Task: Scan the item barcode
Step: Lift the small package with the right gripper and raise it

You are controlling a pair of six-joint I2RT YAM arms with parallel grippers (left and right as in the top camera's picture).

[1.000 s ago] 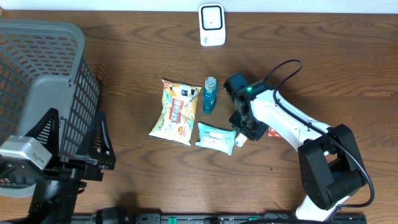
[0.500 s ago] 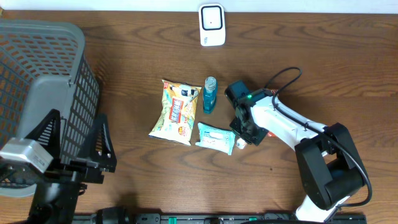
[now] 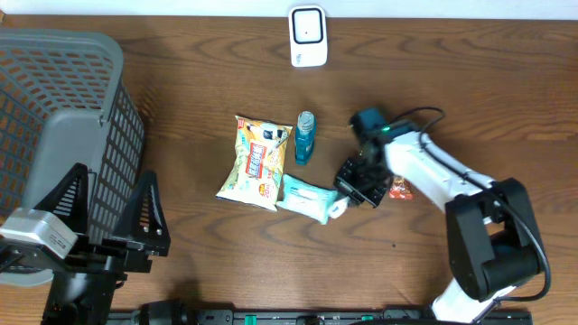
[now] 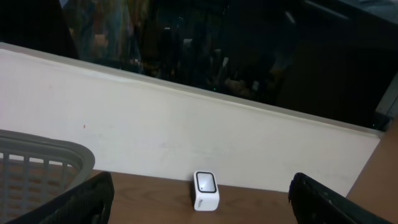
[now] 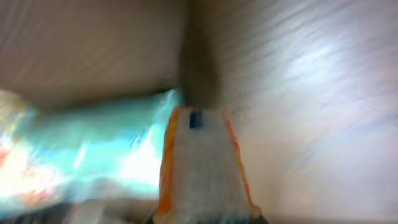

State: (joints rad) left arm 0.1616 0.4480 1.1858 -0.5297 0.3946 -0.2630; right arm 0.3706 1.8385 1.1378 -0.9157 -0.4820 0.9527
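My right gripper [image 3: 355, 191] is low over the table, shut on a small white packet with orange edges [image 5: 202, 165]. The packet's white end [image 3: 337, 208] sticks out to the left of the jaws and a separate red-orange item [image 3: 399, 190] shows to their right. In the blurred right wrist view the packet lies against a teal wipes pack [image 5: 93, 149]. The white barcode scanner [image 3: 307, 36] stands at the table's far edge, also seen in the left wrist view [image 4: 206, 190]. My left gripper [image 3: 108, 194] hangs open and empty at the lower left, with its black fingers [image 4: 81, 199] spread wide.
A yellow snack bag [image 3: 256, 162], a teal bottle [image 3: 305, 137] and the wipes pack [image 3: 302, 199] lie mid-table, just left of my right gripper. A grey mesh basket [image 3: 54, 99] fills the left side. A white wall [image 4: 186, 137] rises behind the scanner.
My right gripper has closed on the white and orange packet and swung its wrist right. The wipes pack has slid a little to the left and tilted. The left arm has barely moved.
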